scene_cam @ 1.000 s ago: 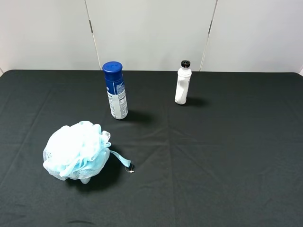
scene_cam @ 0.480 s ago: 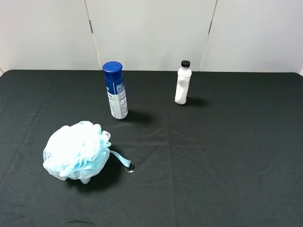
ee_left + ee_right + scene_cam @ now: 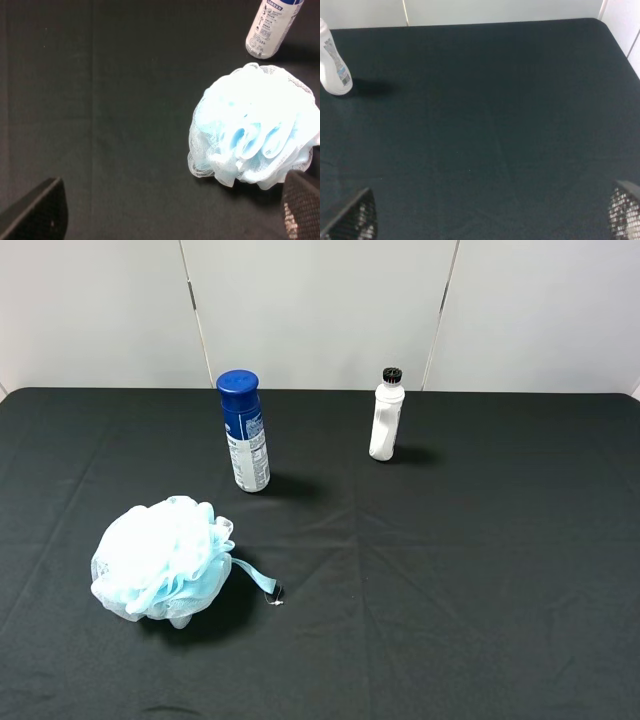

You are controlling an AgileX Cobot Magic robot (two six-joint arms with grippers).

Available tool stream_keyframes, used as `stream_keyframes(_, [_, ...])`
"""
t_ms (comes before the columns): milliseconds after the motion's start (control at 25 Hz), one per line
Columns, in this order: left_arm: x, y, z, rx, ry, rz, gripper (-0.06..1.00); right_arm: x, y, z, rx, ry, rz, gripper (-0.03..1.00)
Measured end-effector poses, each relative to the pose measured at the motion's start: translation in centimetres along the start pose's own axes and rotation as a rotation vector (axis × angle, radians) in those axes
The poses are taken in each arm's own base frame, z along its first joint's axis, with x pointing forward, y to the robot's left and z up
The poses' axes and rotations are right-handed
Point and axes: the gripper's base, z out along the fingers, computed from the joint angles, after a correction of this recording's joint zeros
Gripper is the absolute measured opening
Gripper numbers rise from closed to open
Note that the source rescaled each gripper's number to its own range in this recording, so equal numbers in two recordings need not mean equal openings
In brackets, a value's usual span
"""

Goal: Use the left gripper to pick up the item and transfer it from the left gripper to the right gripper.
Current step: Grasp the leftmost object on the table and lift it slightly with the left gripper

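Pouf (image 3: 160, 558) unmoved. Only wrist views show left fingers (image 3: 40, 212), right fingers (image 3: 355, 217): both spread.

High camera overlooks whole table (image 3: 480, 570); left wrist shares pouf (image 3: 160, 558), right wrist bottle (image 3: 386, 420).

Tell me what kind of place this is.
Probably a lab test bench: black cloth-covered table, plain white wall panels, and a fluffy light-blue mesh bath pouf staged near a blue-capped spray can.

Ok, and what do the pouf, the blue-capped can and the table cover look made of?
Bath pouf: soft gathered nylon-like mesh, matte, netting visible at its edges. Spray can: likely metal body, glossy blue plastic cap. Table cover: black matte cloth, faint creases.
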Motion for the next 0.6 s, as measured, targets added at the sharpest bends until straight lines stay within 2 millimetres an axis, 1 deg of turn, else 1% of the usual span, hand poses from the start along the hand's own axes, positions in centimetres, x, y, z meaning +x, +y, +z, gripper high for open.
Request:
stream_keyframes(80, [0.00,0.00,0.00,0.000,0.000,0.000,0.81,0.00,0.00,0.00,0.000,0.000,0.000,1.00])
stream_keyframes(200, [0.00,0.00,0.00,0.000,0.000,0.000,0.93,0.00,0.00,0.00,0.000,0.000,0.000,1.00])
stream_keyframes(280, [0.00,0.00,0.00,0.000,0.000,0.000,0.97,0.00,0.00,0.00,0.000,0.000,0.000,1.00])
stream_keyframes(400, [0.00,0.00,0.00,0.000,0.000,0.000,0.99,0.00,0.00,0.00,0.000,0.000,0.000,1.00])
stream_keyframes(600, [-0.15,-0.03,-0.24,0.000,-0.006,-0.002,0.99,0.00,0.00,0.00,0.000,0.000,0.000,1.00])
